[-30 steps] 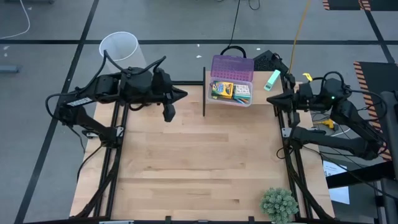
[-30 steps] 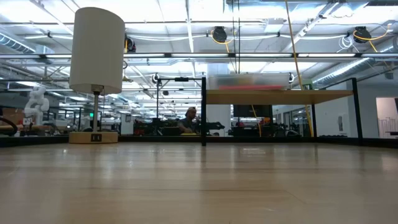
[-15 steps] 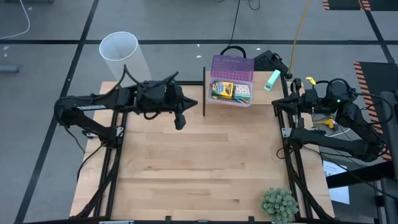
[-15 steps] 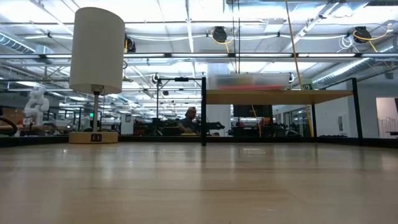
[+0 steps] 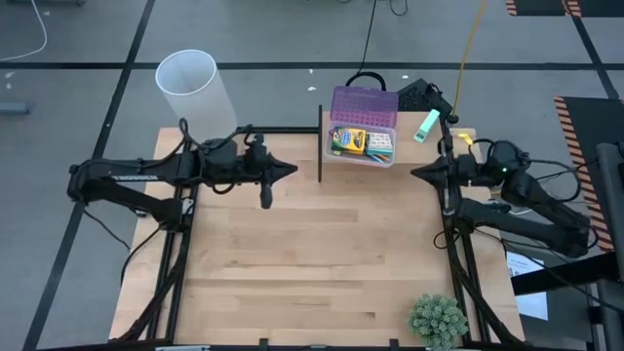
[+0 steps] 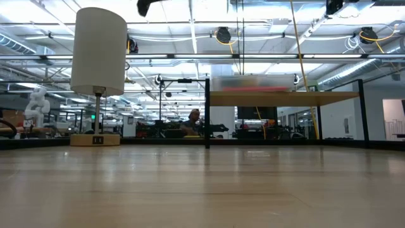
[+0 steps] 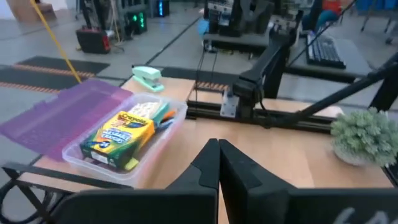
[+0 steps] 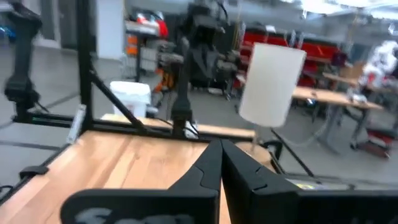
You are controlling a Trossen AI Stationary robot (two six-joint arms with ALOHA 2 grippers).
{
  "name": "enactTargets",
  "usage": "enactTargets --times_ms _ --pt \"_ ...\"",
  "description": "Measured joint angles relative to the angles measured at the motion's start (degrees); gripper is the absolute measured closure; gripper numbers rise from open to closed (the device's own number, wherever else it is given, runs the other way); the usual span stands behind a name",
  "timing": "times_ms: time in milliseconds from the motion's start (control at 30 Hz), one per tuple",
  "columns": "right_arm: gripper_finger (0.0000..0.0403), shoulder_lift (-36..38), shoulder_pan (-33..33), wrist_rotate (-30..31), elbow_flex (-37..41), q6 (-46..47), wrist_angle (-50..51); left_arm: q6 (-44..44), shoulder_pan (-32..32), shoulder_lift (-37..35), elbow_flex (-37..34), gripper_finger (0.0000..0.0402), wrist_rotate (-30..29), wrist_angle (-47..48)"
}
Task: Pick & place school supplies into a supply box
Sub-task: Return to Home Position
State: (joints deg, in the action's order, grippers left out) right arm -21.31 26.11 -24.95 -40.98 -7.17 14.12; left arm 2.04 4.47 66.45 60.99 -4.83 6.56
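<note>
As seen from above, the supply box [image 5: 363,136] sits open at the table's far edge with the crayon box [image 5: 347,140] inside; a mint-green stapler lies loose just right of it. In the wrist views, left gripper [image 7: 217,163] and right gripper [image 8: 221,163] are pressed together, empty. The packing looks unfinished.

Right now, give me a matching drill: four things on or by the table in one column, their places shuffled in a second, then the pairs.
Things:
1. supply box
2. crayon box
3. potted plant
4. white lamp shade

Places:
A. near edge of the table, right side
B. lying inside the open clear box
C. far edge of the table, middle, purple lid flipped back
D. beyond the table's far left corner

Pairs: 1-C, 2-B, 3-A, 4-D

The left tool and right tool, both shut, hang over the table's far part, holding nothing.
</note>
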Motion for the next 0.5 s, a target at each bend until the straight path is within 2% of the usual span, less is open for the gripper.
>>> enactTargets --times_ms 133,200,367,500 --pt "0.0403 3.23 -0.02 -0.79 7.26 1.4 -7.35 0.14 1.47 -4.78 -8.05 0.04 2.25 -5.36" --pt "0.0403 4.4 -0.02 -0.76 10.49 1.92 -8.56 0.02 1.67 -7.02 -11.02 0.04 2.13 -4.88" --pt "0.0403 5.95 -0.01 -0.97 17.31 3.11 -9.63 -0.68 1.62 -9.97 -15.99 0.0387 -1.33 -1.8" --pt "0.0403 7.44 0.0 -1.91 22.56 -0.03 -13.8 3.25 1.62 -10.24 -16.49 0.0383 -6.35 0.18"
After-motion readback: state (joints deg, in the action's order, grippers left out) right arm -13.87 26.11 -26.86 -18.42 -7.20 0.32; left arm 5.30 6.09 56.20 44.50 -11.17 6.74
